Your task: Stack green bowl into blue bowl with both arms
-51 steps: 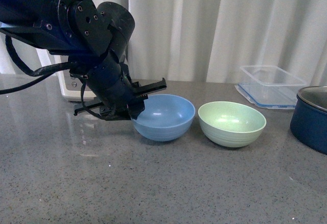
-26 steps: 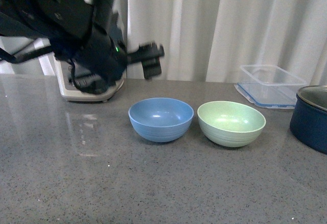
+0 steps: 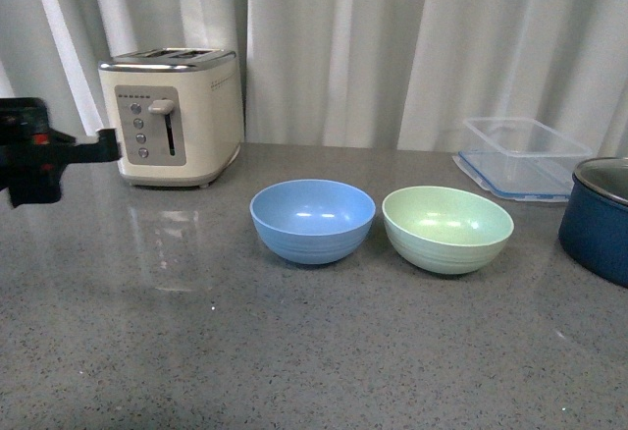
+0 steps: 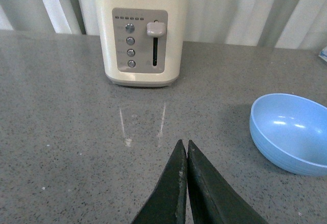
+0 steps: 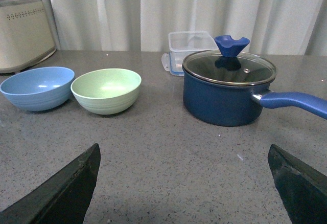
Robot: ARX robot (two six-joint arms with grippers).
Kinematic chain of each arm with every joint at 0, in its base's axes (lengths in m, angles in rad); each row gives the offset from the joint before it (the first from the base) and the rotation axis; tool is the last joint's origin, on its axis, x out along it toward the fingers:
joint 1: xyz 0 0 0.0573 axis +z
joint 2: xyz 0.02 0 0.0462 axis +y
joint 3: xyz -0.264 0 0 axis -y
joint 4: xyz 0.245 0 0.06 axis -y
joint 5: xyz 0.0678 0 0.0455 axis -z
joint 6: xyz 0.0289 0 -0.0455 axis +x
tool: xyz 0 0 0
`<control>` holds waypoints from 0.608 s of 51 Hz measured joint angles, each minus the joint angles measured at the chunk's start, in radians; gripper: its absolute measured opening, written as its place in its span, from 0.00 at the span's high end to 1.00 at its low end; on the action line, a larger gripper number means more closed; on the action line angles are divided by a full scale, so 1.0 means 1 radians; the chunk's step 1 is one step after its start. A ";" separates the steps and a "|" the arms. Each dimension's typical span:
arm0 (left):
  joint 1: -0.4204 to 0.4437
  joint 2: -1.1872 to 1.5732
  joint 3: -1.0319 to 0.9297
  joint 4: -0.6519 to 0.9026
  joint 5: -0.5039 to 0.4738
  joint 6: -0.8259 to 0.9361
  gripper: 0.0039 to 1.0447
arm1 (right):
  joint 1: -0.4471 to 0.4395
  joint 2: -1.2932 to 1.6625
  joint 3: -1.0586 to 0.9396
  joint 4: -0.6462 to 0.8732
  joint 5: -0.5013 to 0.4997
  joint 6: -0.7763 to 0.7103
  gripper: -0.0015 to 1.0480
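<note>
Left gripper [image 4: 185,150] pressed together, empty, facing cream toaster [image 4: 141,32]; right gripper [image 5: 184,152] spread wide before sky-blue plastic bowl [image 5: 37,88], mint-green plastic bowl [image 5: 106,91], glass-lidded navy saucepan [image 5: 225,101], clear container [image 5: 191,45].

Soft daylight everywhere, nothing blown out

We've got bright, diffuse light coming through the curtain [image 3: 392,47] at the back, so the blue bowl [image 3: 312,221] and green bowl [image 3: 447,229] only drop faint, fuzzy shadows on the countertop [image 3: 294,351]. The glossy stone mirrors the toaster [image 3: 175,116] as pale streaks. Small highlights sit inside the blue bowl and on the glass lid [image 5: 229,73]. The left gripper [image 3: 103,146] looks a bit smeared at the front view's edge. On the right gripper [image 5: 183,149], the fingers [image 5: 71,188] are dark and sharp up close.
</note>
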 joint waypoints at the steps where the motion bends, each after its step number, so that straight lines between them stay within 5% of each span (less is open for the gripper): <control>1: 0.004 -0.016 -0.018 0.007 0.003 0.000 0.97 | 0.000 0.000 0.000 0.000 0.000 0.000 0.10; 31: 0.152 -0.432 -0.407 -0.034 0.143 0.003 0.97 | 0.000 0.000 0.000 0.000 0.000 0.000 0.10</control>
